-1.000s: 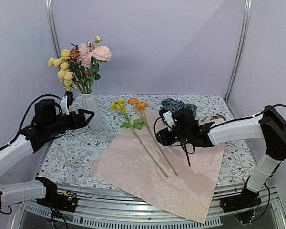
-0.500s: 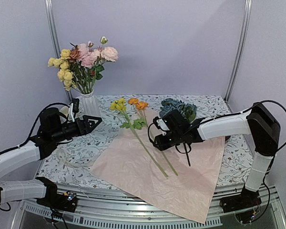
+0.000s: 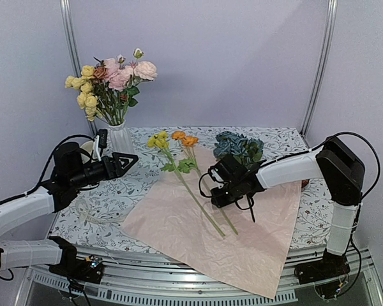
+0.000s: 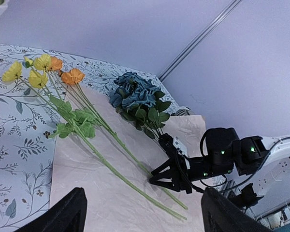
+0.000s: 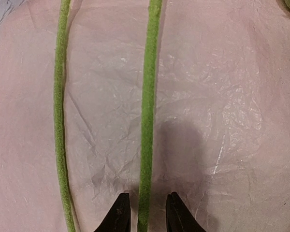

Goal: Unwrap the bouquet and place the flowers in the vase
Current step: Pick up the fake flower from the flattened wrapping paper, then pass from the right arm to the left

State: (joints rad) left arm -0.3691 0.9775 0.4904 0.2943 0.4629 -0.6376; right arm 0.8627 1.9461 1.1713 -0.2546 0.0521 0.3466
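The white ribbed vase (image 3: 120, 141) stands at the back left and holds several yellow and pink flowers (image 3: 112, 80). The pink wrapping paper (image 3: 255, 236) lies spread flat. On it lie a yellow flower (image 3: 158, 140), an orange flower (image 3: 185, 138) and a blue-teal cluster (image 3: 239, 145). My right gripper (image 3: 210, 194) is down on the paper, its jaws narrowly open either side of the orange flower's green stem (image 5: 147, 96). The left finger is almost touching the stem; the right one shows a gap. My left gripper (image 3: 129, 162) hovers wide open, in front of the vase's base, holding nothing.
A pale ribbon (image 3: 88, 213) lies on the floral tablecloth (image 3: 108, 191) at the front left. The yellow flower's stem (image 5: 59, 106) runs parallel, close beside the straddled one. The paper's front corner hangs over the table's near edge (image 3: 179, 280). Metal posts stand at both back corners.
My right gripper has moved down onto the orange flower's stem, and its jaws have narrowed. The left gripper has sunk a little and reached slightly right, still open.
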